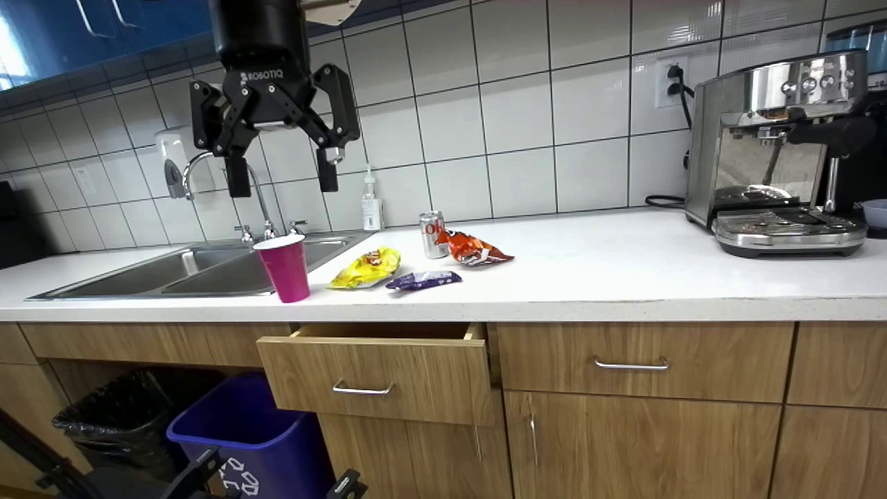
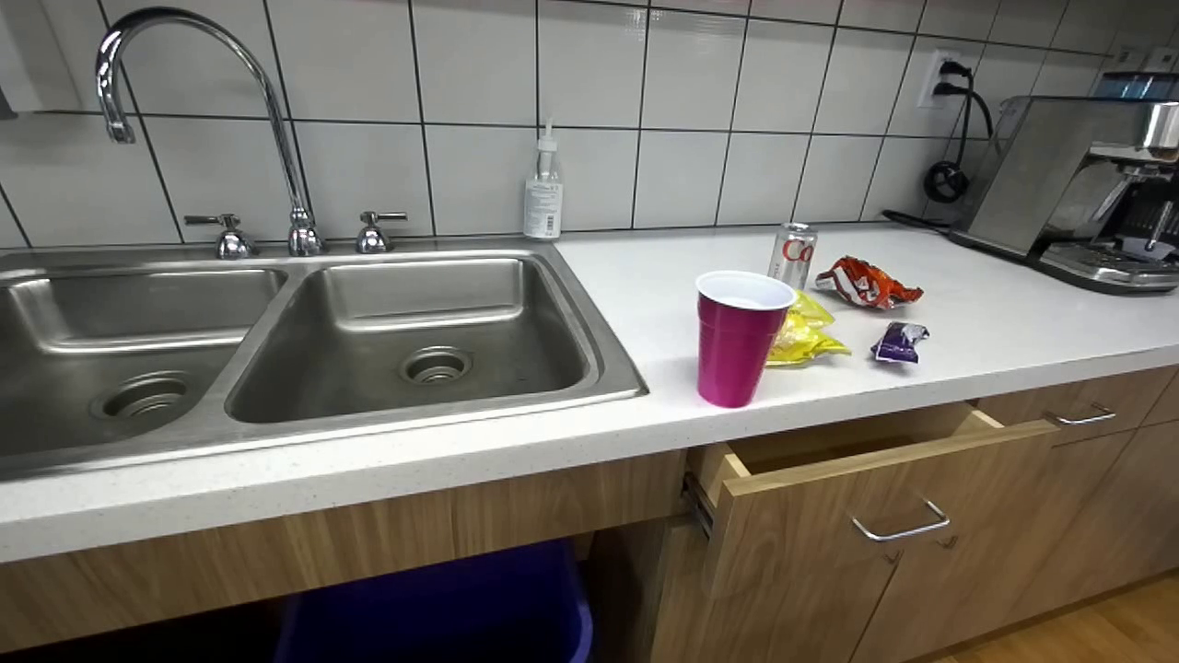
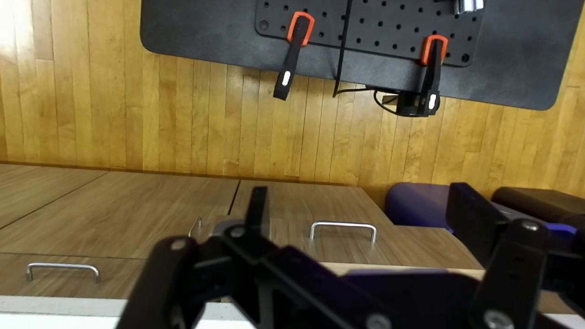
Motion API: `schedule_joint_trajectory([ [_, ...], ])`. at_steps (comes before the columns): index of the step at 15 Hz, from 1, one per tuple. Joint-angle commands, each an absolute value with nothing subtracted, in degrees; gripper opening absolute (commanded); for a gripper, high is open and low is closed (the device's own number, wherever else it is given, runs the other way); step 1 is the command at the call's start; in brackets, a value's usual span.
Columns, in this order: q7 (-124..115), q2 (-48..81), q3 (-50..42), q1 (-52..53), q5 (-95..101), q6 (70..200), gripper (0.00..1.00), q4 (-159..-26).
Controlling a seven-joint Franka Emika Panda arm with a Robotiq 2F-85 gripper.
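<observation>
My gripper (image 1: 283,179) is open and empty, with its fingers pointing down, high above the counter. Its fingers also frame the wrist view (image 3: 358,198). A partly open wooden drawer (image 1: 374,378) with a metal handle shows in all views; in the wrist view the handle (image 3: 343,224) appears between the fingers. A pink cup (image 1: 284,270) stands upright near the counter edge; it also shows in an exterior view (image 2: 734,354). Beside it lie a yellow bag (image 1: 367,269), a purple wrapper (image 1: 424,280) and an orange bag (image 1: 475,249). A silver can (image 1: 433,235) stands behind them.
A double sink (image 2: 433,405) with a faucet (image 2: 290,166) is beside the cup. A clear bottle (image 2: 543,193) stands at the wall. A coffee machine (image 1: 776,152) is farther along. A blue bin (image 1: 242,430) and black-lined bin (image 1: 138,409) sit below. A black table (image 3: 205,32) shows in the wrist view.
</observation>
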State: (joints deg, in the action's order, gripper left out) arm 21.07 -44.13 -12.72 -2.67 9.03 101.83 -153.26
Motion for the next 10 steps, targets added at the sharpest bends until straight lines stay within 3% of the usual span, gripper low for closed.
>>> schedule_joint_trajectory([
  [1, 20.4, -42.6, -12.9, -3.0, 8.6, 106.7, 1.00, -155.1],
  [10, 18.9, -34.1, -11.9, -3.1, 8.5, 115.6, 1.00, -155.3],
])
